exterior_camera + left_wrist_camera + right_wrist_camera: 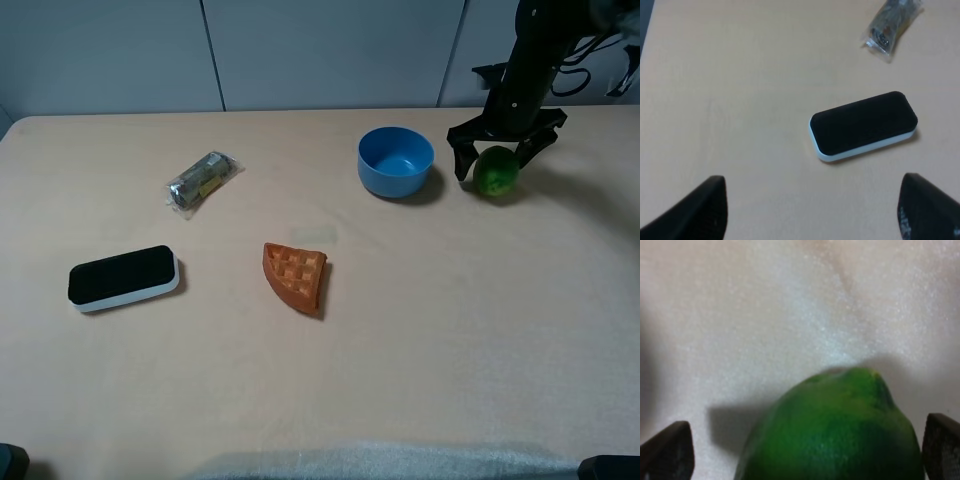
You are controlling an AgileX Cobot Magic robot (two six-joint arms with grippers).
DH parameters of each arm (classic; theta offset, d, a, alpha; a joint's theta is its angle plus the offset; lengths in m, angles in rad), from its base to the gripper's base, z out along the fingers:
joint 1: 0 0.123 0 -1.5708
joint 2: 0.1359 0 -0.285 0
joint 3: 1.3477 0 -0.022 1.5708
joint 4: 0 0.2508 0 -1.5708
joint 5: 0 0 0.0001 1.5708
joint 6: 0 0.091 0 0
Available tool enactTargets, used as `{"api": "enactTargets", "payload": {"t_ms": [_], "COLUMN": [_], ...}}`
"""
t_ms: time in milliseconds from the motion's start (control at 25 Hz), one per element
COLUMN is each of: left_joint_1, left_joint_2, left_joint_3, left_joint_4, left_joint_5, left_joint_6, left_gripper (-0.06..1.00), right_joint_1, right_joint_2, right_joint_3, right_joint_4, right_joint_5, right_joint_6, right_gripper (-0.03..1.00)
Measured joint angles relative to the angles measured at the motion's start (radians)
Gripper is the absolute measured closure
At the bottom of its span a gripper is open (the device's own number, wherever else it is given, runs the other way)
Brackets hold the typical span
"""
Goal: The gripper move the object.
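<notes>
A pale beige table (420,350) is filling the scene, with grey wall panels running behind its far edge. Scattered across it are sitting a black-and-white eraser block (124,278), a clear wrapped packet (203,181), an orange waffle wedge (295,276) and a blue bowl (396,161), the bowl lying just left of the green fruit (495,171). The right gripper (503,152) is standing over the fruit with jaws spread on either side, not pressing it, while the left gripper (810,210) is hanging wide open well short of the eraser block, facing it.
</notes>
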Motion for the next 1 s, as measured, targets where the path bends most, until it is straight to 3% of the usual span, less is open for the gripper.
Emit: {"api": "enactTargets", "payload": {"t_ms": [600,1000], "left_joint_1": [0.0,0.0], "left_joint_2": [0.0,0.0], "left_joint_3": [0.0,0.0], "left_joint_4": [0.0,0.0], "left_joint_5": [0.0,0.0], "left_joint_6": [0.0,0.001], "left_gripper": [0.18,0.18], "right_joint_1": [0.0,-0.019], "right_joint_2": [-0.304,-0.729], "right_joint_3": [0.0,0.028], "right_joint_4": [-0.022,-0.042], "right_joint_5": [0.076,0.168], "right_joint_6": [0.07,0.12], "right_gripper": [0.27,0.27]}}
